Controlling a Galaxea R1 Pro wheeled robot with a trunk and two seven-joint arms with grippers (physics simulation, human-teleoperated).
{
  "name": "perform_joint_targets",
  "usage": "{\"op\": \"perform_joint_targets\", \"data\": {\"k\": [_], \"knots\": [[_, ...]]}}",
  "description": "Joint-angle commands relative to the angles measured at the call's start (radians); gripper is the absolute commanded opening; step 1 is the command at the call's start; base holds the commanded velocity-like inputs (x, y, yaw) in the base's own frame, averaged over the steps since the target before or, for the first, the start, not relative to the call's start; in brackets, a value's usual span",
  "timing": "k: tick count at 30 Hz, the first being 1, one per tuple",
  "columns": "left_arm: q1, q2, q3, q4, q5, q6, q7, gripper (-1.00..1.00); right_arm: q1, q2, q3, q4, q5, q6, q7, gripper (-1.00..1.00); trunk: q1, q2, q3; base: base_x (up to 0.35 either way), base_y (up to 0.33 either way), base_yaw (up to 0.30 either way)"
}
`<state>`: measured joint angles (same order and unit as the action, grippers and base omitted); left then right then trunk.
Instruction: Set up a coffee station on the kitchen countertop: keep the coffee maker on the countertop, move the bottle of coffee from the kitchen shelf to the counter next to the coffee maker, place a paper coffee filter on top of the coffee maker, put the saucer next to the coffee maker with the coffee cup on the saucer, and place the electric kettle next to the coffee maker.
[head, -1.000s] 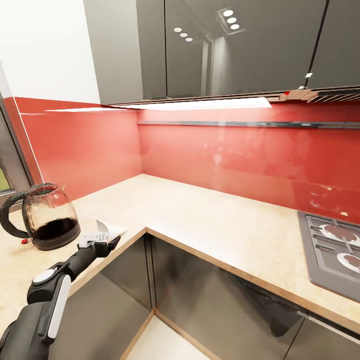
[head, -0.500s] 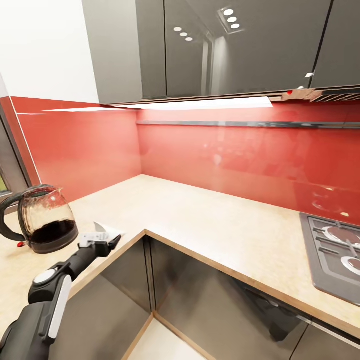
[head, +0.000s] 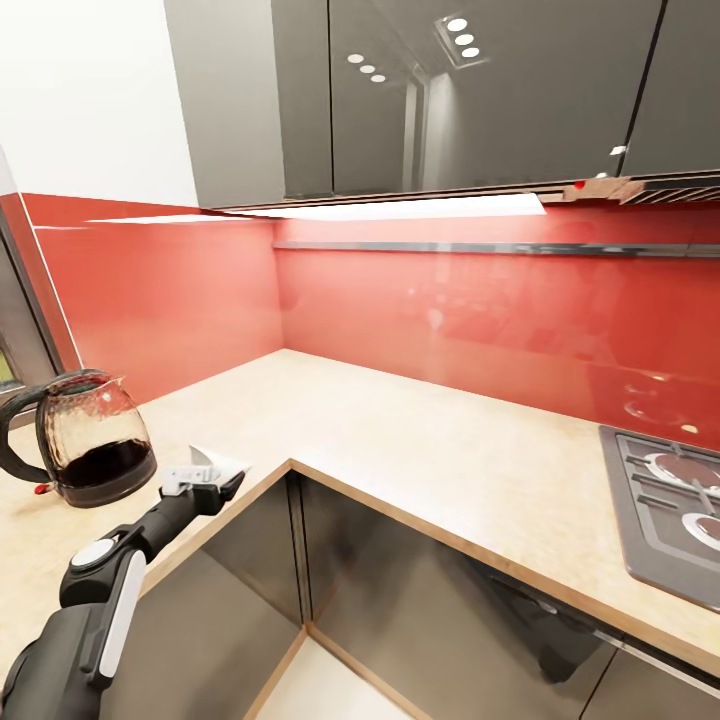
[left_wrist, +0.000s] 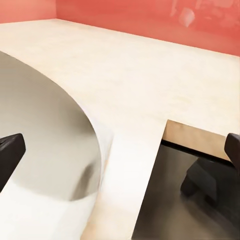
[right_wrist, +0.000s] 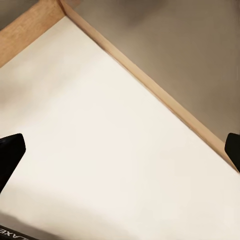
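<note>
The left gripper is reaching over the edge of the beige countertop, and a white paper coffee filter is sitting between its fingers; they are still wide open around it. In the left wrist view the filter is lying close before the camera, and the dark fingertips are standing at both sides. The glass electric kettle is standing on the countertop just beside the gripper. In the right wrist view the fingertips of the right gripper are standing wide apart, holding nothing, above a pale floor.
</note>
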<state>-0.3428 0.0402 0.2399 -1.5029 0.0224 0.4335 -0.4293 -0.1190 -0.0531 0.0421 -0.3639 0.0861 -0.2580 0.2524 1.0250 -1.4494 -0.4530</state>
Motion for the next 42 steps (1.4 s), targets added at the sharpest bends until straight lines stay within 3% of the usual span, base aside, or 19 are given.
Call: {"op": "perform_joint_targets", "data": {"k": [1,12,42], "knots": [[-0.001,0.000,0.001,-0.001,0.002,0.008,-0.005,1.00,-0.001,-0.001,0.002,0.000,0.009,-0.004,-0.002,1.00,0.000,-0.001,-0.001,0.000,0.000,0.000],[-0.001,-0.001,0.000,0.036,0.002,0.007,-0.005,1.00,-0.001,-0.001,0.002,0.000,0.009,-0.004,-0.002,1.00,0.000,-0.001,-0.001,0.000,0.000,0.000],[-0.001,-0.002,-0.004,0.041,0.001,0.004,-0.005,1.00,-0.001,-0.001,0.002,0.000,0.009,-0.005,-0.002,1.00,0.000,-0.001,-0.001,0.000,0.000,0.000]]}}
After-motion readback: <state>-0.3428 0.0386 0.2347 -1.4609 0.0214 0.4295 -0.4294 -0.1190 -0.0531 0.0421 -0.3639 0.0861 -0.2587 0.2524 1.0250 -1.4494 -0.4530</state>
